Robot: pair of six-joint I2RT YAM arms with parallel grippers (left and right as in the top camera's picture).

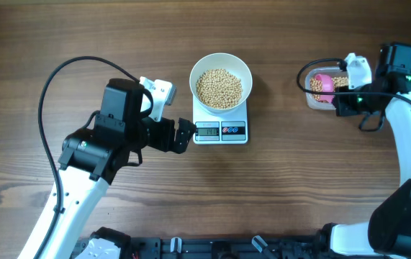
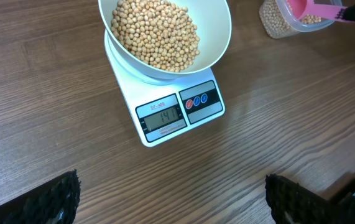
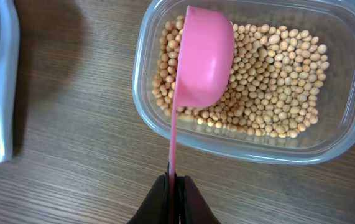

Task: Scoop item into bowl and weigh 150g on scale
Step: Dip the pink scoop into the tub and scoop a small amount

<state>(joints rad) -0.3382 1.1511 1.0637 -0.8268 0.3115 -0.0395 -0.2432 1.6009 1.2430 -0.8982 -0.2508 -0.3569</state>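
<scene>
**Inspector:** Condition of the beans [image 3: 276,81]?

**Assessor:** Small, hard, round and loose; judged light singly, prone to roll and scatter; no jaw could pinch them; they are best taken with the pink scoop [image 3: 205,62], held at the end of its thin handle, which may twist under load.

**Inspector:** Position relative to the grippers?

**Assessor:** The supply lies in the clear tub [image 3: 146,118], directly ahead of the right gripper [image 3: 175,182], which is clamped on the handle end; the cup sits over the tub's left end. A second heap fills the white bowl [image 1: 221,59] on the scale [image 1: 220,132]; the left gripper [image 1: 186,136] stands just beside the display strip, jaws spread wide and empty; contact cannot be confirmed.
</scene>
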